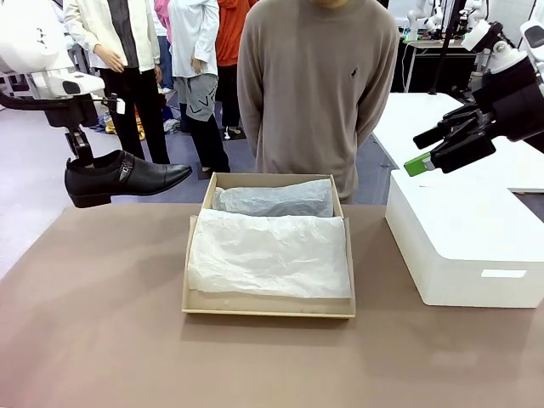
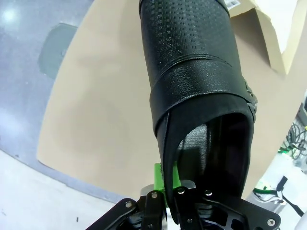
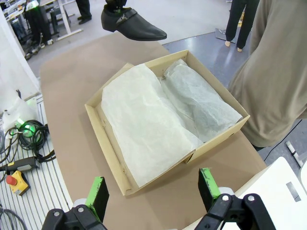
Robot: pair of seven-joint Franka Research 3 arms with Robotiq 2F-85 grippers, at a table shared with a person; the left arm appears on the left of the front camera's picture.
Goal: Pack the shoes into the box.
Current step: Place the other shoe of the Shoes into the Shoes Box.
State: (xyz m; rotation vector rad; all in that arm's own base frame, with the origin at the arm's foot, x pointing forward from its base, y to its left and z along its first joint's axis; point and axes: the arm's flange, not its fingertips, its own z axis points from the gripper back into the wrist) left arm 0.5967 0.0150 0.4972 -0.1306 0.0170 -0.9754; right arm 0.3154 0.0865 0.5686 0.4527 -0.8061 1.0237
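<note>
One black glossy shoe (image 1: 127, 176) with a side strap hangs level in the air above the table's far left corner, toe pointing toward the box. My left gripper (image 1: 82, 159) is shut on the rim of its heel opening; in the left wrist view the shoe (image 2: 201, 72) is pinched between the green pads (image 2: 159, 178). The tan cardboard box (image 1: 268, 306) lies open mid-table, lined with white tissue paper (image 1: 268, 255). A tissue-wrapped bundle (image 1: 276, 201) fills its far side. The other shoe is hidden. My right gripper (image 1: 421, 151) hangs open above the box (image 3: 106, 143), at its right.
A large white rectangular box (image 1: 467, 238) stands on the table's right side under my right arm. A person (image 1: 314, 85) in a beige sweater stands close behind the cardboard box. Bare brown tabletop (image 1: 93, 323) lies left of the box and in front of it.
</note>
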